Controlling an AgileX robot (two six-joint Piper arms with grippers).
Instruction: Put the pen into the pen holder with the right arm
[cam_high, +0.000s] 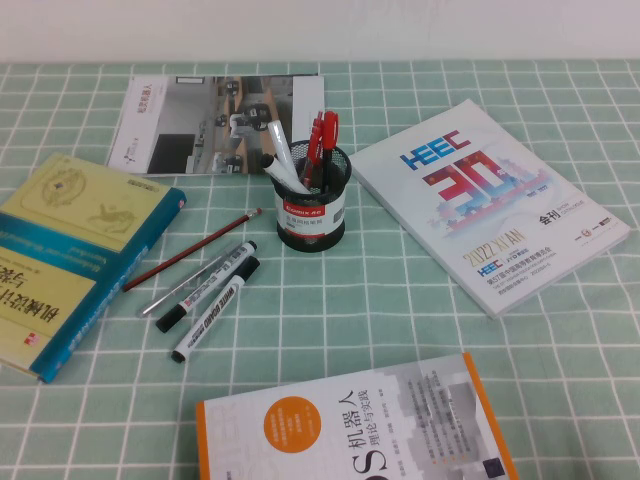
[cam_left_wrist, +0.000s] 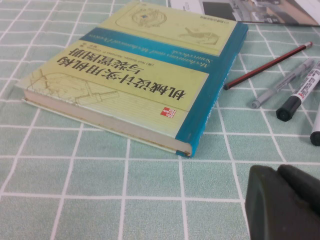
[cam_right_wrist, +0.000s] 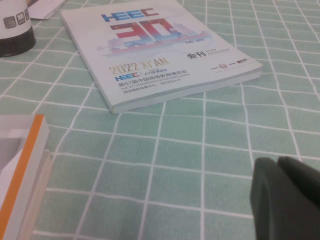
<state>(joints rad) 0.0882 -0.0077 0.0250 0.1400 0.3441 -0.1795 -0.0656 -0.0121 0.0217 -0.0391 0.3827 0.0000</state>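
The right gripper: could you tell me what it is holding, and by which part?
Nothing: the right gripper is shut and empty above the tablecloth; the pen lies untouched.

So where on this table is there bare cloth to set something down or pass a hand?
Bare cloth lies right of the pen holder below the HEEC catalogue, and between the markers and the orange-edged book. It is crowded left of the holder: pencil, silver pen, two markers including the pen, then the green book. Left gripper and right gripper, shut, hover low over the cloth.
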